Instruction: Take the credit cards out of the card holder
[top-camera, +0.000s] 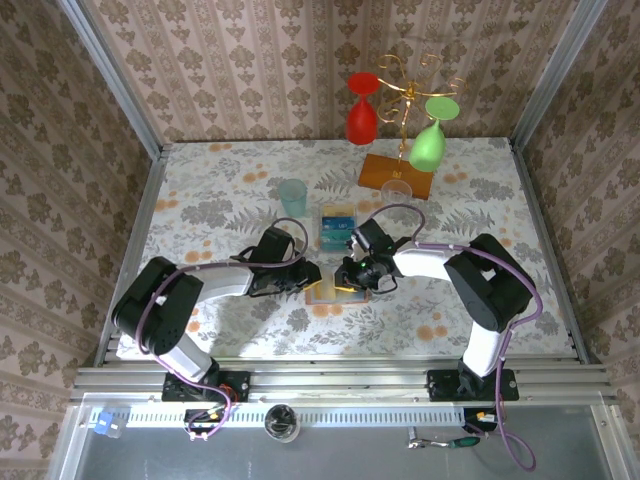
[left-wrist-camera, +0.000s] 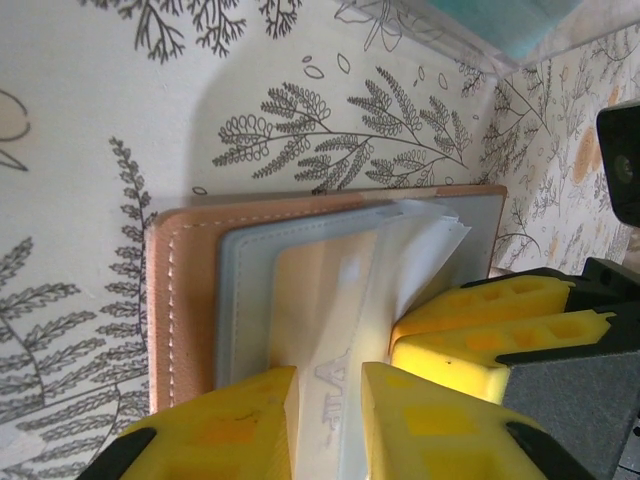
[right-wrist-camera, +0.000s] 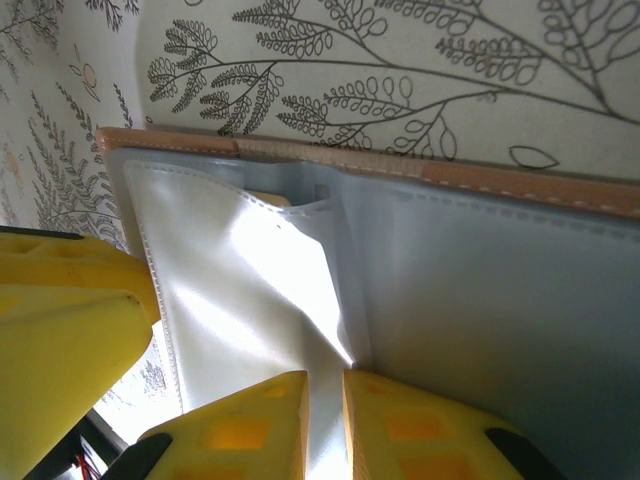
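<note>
A: Where's your card holder (top-camera: 330, 291)?
B: Open on the counter (top-camera: 220, 200), between your two arms. Your right jaws pinch its grey pocket flap (right-wrist-camera: 250, 260). Your left jaws stand slightly parted astride a tan credit card (left-wrist-camera: 310, 290) in it. Just beyond lie blue credit cards (top-camera: 337, 225).

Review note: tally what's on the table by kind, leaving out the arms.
Card holder: 1
Clear plastic box of cards: 1
Teal tumbler: 1
Glass rack: 1
Coloured goblets on it: 2, red and green
Clear glass by its base: 1, faint
Total: 7
</note>
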